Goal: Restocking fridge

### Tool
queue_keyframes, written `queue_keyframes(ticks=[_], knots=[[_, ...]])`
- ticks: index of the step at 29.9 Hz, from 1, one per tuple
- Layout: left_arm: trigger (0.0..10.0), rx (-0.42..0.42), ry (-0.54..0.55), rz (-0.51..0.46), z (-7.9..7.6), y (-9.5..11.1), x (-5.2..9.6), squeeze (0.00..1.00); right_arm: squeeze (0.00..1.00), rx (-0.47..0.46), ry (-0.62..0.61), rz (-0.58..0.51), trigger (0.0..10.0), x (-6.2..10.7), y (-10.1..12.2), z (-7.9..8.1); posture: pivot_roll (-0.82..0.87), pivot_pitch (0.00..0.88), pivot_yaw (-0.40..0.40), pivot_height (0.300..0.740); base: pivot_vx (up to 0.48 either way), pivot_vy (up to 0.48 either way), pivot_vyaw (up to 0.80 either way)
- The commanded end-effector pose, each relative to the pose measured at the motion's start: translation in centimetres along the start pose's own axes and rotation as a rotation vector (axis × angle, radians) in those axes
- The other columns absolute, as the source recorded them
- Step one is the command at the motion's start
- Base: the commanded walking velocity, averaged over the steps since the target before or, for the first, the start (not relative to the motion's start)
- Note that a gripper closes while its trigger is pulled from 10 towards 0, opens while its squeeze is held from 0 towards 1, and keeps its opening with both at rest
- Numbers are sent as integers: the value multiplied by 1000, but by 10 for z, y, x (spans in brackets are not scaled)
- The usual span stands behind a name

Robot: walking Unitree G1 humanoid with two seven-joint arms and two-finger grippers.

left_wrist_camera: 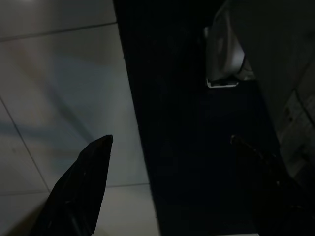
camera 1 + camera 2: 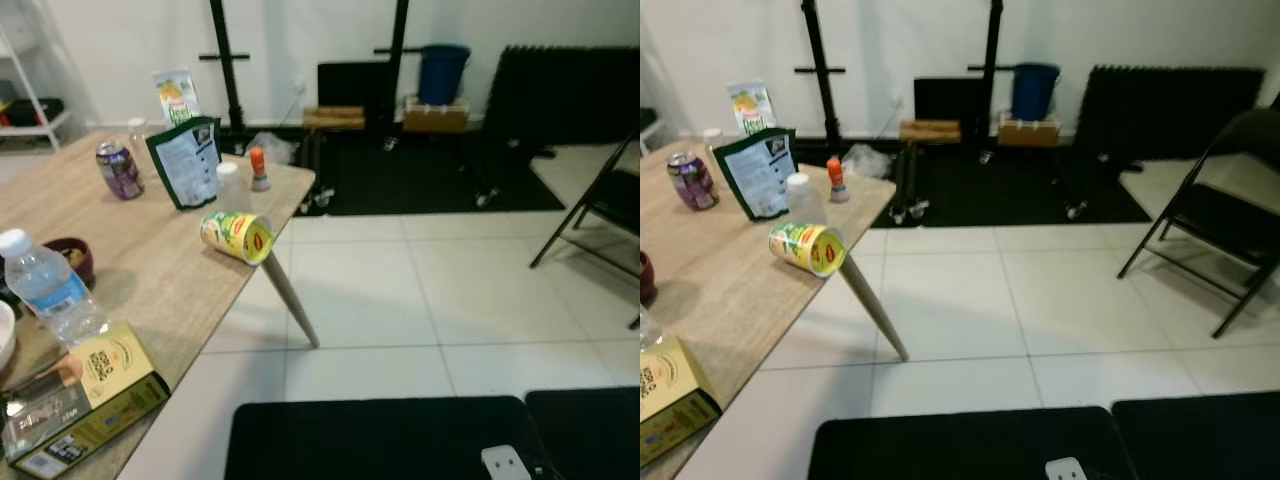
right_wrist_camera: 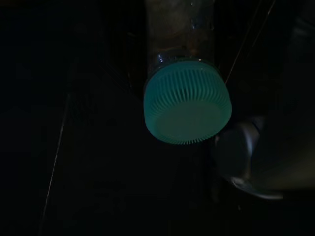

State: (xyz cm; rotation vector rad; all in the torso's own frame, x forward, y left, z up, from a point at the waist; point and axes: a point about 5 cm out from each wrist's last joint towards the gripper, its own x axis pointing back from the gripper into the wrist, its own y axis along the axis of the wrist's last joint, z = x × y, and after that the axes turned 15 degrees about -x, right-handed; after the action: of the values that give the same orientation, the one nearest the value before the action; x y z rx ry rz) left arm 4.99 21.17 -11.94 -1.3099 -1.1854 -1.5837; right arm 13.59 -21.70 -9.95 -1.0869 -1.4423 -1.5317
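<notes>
light wooden counter (image 2: 150,270) stands on the white tiled floor (image 2: 420,290). on it, near the edge, a yellow-green can (image 2: 237,237) lies tipped over; a clear plastic water bottle (image 2: 50,290) stands upright. right hand (image 3: 187,162): a bottle with a ribbed teal cap (image 3: 187,103) close before its camera, grip state cannot tell. left hand (image 1: 167,162) hangs wide open over the floor.
</notes>
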Motion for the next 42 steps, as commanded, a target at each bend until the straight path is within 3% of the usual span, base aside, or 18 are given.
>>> queue_keyframes(ticks=[1, 42], knots=[[10000, -22, 58, -266, 13, 70, 1, 0, 0, -2, 0, 13, 10000, 0, -4, 1, -14, 0, -9, 740, 0, 0, -781], [10000, -22, 62, -261, 10, 66, 0, 0, 0, 19, -15, 6, 10000, 0, -2, -2, -15, 0, -17, 740, 0, 0, -781]])
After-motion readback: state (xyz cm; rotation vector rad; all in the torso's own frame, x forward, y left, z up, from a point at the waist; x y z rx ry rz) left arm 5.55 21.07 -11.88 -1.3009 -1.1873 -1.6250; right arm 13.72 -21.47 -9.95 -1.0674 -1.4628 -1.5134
